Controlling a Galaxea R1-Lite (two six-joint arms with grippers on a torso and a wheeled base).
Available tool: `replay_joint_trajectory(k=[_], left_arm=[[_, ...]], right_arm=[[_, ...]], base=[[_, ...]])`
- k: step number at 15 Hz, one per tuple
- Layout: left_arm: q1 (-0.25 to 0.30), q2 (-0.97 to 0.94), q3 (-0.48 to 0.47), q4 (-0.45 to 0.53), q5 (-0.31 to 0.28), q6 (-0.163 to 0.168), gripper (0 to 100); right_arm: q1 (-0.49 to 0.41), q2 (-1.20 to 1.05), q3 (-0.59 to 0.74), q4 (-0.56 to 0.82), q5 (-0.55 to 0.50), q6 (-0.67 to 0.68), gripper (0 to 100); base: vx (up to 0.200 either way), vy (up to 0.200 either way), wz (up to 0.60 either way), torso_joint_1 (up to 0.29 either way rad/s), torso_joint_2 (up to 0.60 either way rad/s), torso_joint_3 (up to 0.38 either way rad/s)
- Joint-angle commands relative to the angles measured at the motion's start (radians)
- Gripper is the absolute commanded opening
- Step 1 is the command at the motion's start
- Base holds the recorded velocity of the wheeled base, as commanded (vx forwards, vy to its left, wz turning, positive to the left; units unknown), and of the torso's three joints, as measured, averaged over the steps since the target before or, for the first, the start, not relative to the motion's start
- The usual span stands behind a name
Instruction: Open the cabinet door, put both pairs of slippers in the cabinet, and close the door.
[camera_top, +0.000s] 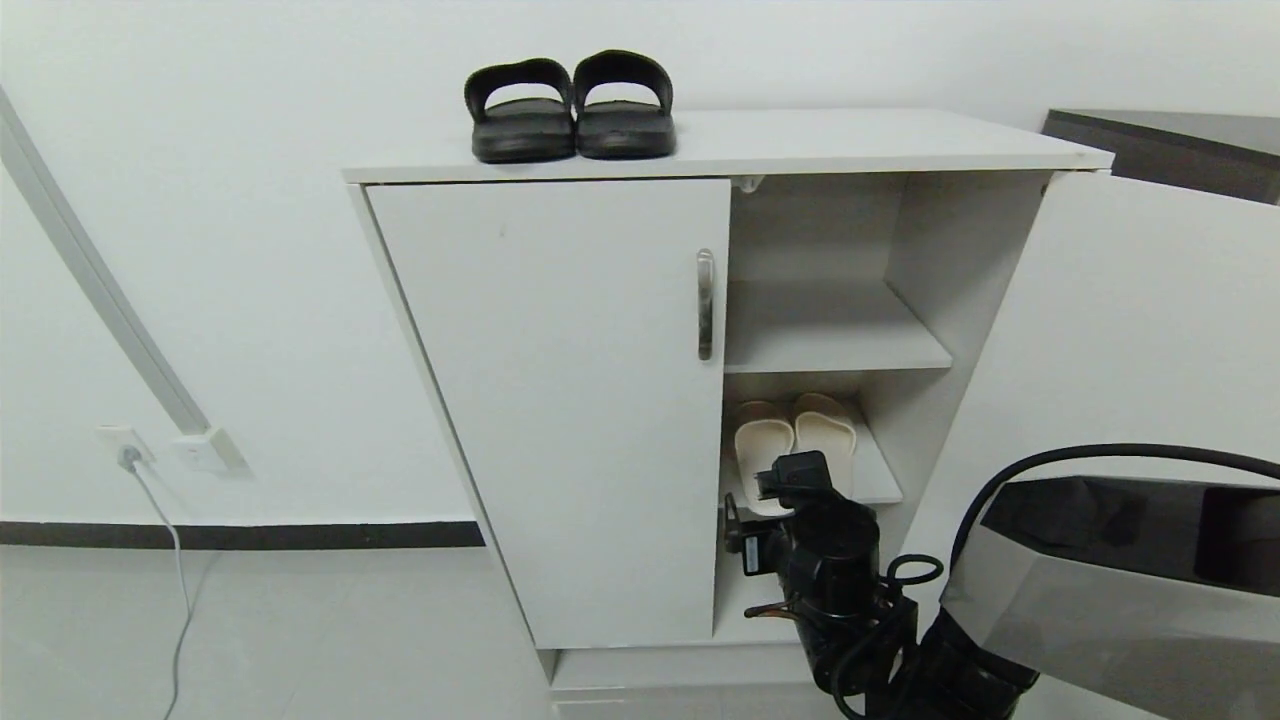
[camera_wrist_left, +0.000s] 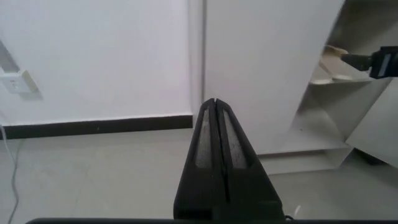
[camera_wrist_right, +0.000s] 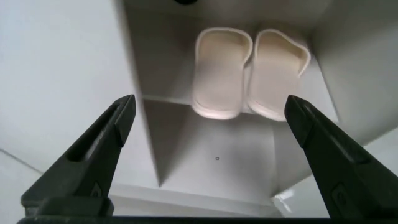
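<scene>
A white cabinet stands against the wall, its right door swung open and its left door shut. A cream pair of slippers lies on the middle shelf inside, seen close up as the cream slippers in the right wrist view. A black pair of slippers rests on the cabinet top. My right gripper hangs open and empty just in front of that shelf. My left gripper is shut and empty, out over the floor to the cabinet's left.
The upper shelf and the bottom compartment are bare. A wall socket with a cable sits low on the left wall. Open floor lies left of the cabinet. A dark counter edge shows at far right.
</scene>
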Motion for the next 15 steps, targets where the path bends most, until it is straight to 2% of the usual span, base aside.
replay_joint_trajectory(k=[1, 5, 15], left_arm=[[0.000, 0.001, 0.000, 0.000, 0.000, -0.001, 0], [0.000, 0.001, 0.000, 0.000, 0.000, -0.001, 0], [0.000, 0.001, 0.000, 0.000, 0.001, -0.005, 0]], right_arm=[[0.003, 0.002, 0.001, 0.000, 0.000, -0.001, 100], [0.003, 0.002, 0.001, 0.000, 0.000, -0.002, 100], [0.003, 0.004, 0.025, -0.043, 0.014, -0.034, 100]], base=[[0.000, 0.200, 0.00, 0.007, 0.00, 0.007], [0.000, 0.200, 0.00, 0.004, 0.00, 0.004], [0.000, 0.000, 0.00, 0.000, 0.00, 0.000]])
